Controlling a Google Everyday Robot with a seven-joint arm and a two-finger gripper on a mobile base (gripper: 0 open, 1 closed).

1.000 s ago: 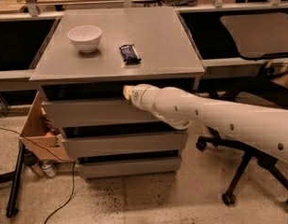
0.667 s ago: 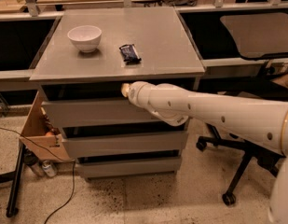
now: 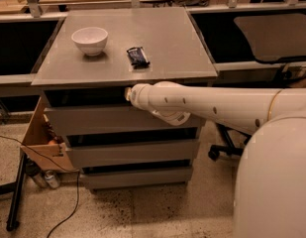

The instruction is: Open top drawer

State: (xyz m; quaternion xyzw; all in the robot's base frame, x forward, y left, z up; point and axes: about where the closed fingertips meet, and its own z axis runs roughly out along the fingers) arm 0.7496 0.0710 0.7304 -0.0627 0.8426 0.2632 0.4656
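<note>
The top drawer (image 3: 93, 120) is the uppermost of three grey flat fronts under the cabinet top (image 3: 167, 48). Its front stands level with the two lower drawers (image 3: 127, 152), with a dark gap above it. My white arm (image 3: 202, 105) reaches in from the right across the drawer's upper edge. My gripper (image 3: 127, 94) is at the arm's tip, in the dark gap between the cabinet top and the top drawer's front, near the middle of its width.
A white bowl (image 3: 90, 39) and a dark snack packet (image 3: 137, 57) lie on the cabinet top. An open cardboard box (image 3: 41, 138) stands left of the cabinet, with cans (image 3: 51, 178), a cable and a black stand leg (image 3: 16, 192) on the floor. An office chair (image 3: 227, 148) is to the right.
The arm's tip has shifted slightly to the left along the gap above the top drawer. The drawer front has not visibly moved.
</note>
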